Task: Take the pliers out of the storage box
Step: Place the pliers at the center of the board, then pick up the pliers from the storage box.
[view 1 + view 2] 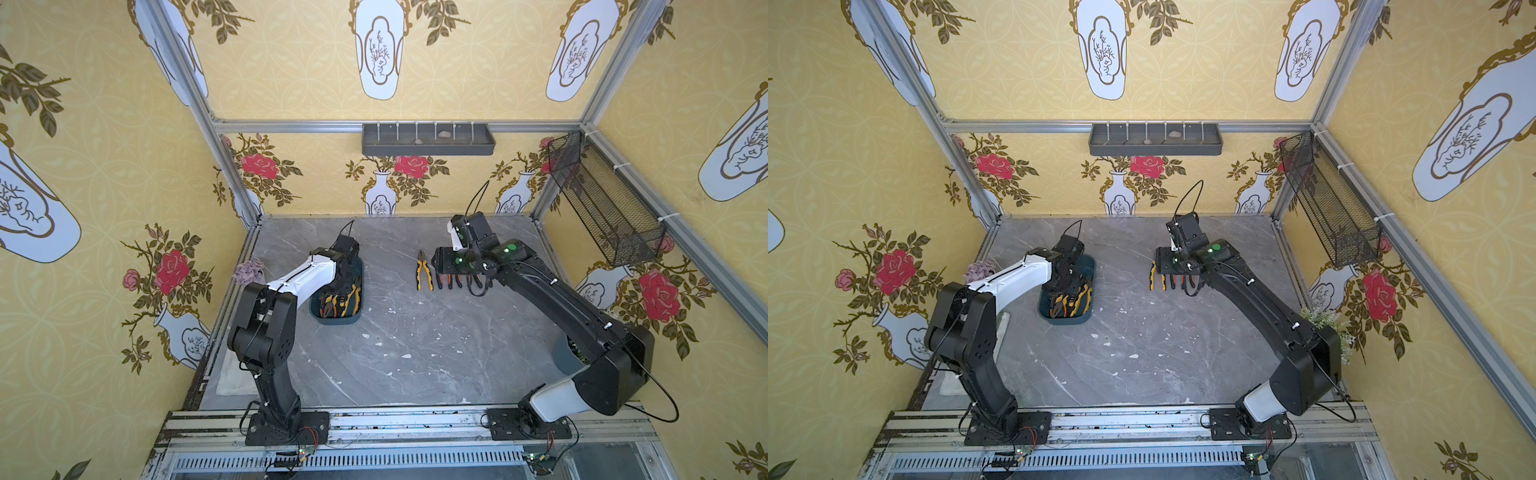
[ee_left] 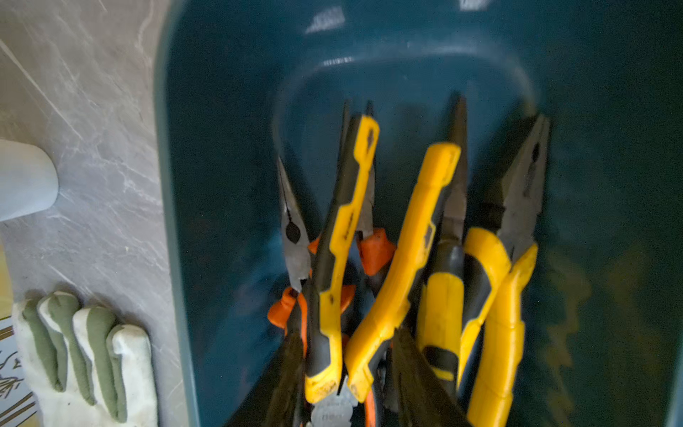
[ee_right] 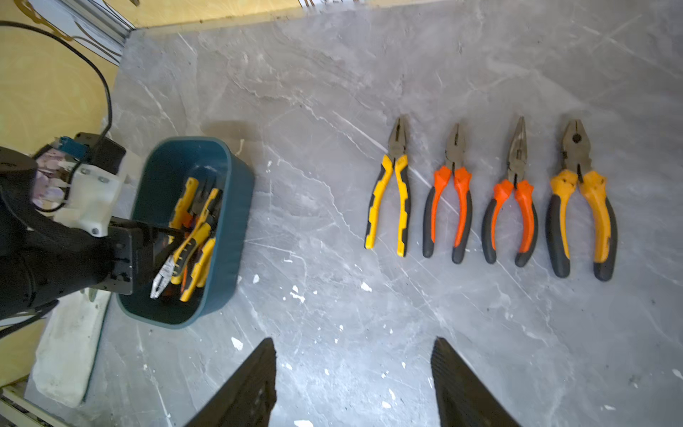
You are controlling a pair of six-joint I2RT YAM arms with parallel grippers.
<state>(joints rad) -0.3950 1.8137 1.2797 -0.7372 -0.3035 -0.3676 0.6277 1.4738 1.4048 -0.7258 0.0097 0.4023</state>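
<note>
Left pincer (image 2: 347,334), in its wrist view, straddles yellow-handled pliers (image 2: 406,240) inside the storage box (image 2: 221,185); blur hides whether it grips. Right wrist view: right pincer (image 3: 353,342) gapes empty above the worktop (image 3: 332,111), four pliers (image 3: 458,185) in a row. In both top views, box and row lie well apart.

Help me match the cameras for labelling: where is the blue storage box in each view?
Both top views: the storage box sits left of centre, partly under the left arm.
Left wrist: it fills most of the picture.
Right wrist: next to the left arm, apart from the four pliers in a row.
Shared landmark: the yellow-handled pliers piled inside it.
</note>
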